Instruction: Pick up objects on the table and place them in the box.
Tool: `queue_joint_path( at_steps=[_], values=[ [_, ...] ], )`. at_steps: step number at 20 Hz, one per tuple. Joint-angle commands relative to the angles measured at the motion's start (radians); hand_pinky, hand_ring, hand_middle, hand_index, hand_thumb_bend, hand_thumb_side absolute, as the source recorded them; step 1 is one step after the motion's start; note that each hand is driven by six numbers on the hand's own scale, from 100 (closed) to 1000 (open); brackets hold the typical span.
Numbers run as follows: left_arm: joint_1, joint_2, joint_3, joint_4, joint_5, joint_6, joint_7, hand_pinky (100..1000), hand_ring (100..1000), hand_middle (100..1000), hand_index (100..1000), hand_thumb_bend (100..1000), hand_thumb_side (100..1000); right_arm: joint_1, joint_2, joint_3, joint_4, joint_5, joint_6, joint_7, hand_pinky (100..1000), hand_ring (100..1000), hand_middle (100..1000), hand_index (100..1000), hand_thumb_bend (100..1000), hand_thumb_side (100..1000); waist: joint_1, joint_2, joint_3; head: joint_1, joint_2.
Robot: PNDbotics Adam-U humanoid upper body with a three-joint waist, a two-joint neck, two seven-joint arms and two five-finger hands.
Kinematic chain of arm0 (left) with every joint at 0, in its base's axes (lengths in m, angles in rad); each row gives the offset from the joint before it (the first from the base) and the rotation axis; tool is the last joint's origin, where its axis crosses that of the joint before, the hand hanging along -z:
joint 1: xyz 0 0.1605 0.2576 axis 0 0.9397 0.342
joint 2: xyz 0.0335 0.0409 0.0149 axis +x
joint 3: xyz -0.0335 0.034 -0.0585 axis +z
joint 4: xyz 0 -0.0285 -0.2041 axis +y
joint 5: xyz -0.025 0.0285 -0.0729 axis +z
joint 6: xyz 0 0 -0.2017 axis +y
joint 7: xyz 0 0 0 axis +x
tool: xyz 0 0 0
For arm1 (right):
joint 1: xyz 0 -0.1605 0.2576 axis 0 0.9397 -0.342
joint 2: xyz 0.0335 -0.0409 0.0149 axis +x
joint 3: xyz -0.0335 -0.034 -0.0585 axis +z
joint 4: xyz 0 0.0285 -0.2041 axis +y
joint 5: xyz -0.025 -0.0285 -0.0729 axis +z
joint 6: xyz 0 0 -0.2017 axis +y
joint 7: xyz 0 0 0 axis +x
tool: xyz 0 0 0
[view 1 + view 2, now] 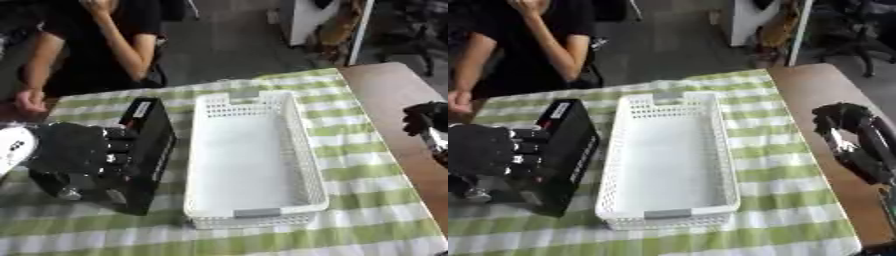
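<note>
your left hand (83,155) sits at the left side of the table, its fingers (121,147) curled over the top edge of a long black box-shaped object (149,150). the object stands on its narrow side on the green-and-white checked tablecloth (350,220), and it runs from just below your palm away toward the far side of the table, leaning slightly to the right. a small white label with a red mark (138,110) shows on its far end, beyond your fingertips. your hand is closed around this object, the back of the hand facing the camera.

directly to the right of that hand, just beside the black object, lies the white plastic basket (306,165). it is long, with perforated walls, and its inside shows only the white floor. the black object's lower edge is near the basket's left wall; you cannot tell whether they touch.

your right hand (846,120) shows at the right edge, well apart from the basket, over the bare brown tabletop (815,85) past the cloth's edge. its fingers look curled and hold nothing.
</note>
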Motion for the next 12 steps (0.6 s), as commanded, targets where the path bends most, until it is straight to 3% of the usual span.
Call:
queue_joint_path(
  at_steps=[1,12],
  values=[
    [-0.022,0.015,0.017,0.004,-0.014,-0.011,0.026,946,968,900,1000,984,618,-0.01,-0.022,-0.01,-0.011,-0.003,-0.001,0.001,509,538,564,720,232,742,-0.002,-0.008,0.0,-0.003,-0.014],
    [-0.029,0.02,0.031,0.003,-0.073,0.012,0.016,976,1000,975,1000,1000,590,-0.008,-0.021,-0.012,-0.011,-0.001,0.0,0.0,508,537,563,720,231,741,-0.002,-0.011,0.002,-0.003,-0.017]
  ],
)
